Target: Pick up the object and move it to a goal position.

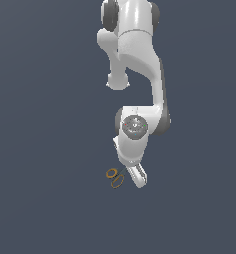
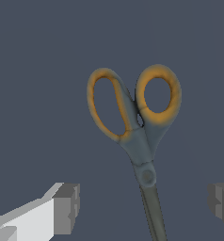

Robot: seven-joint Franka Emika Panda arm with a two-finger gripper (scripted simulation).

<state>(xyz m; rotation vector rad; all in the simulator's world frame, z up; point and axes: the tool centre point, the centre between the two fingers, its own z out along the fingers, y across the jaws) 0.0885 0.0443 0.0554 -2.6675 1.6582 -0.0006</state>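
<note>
tool (image 1: 138, 177) of the white panda arm (image 1: 140, 59) hangs low over the dark grey counter (image 1: 45, 149) in the exterior view, and the small scissors (image 1: 115, 177) lie flat just beside it, toward the exterior view's left, orange loops showing. whether they touch cannot be told.

wrist view: the tool (image 2: 144, 207) is spread wide apart, one grey fingertip (image 2: 67, 208) on each side of the scissors (image 2: 143, 141). the blades run between the fingertips without touching either, and the two orange-rimmed handles point away from the tool.
</note>
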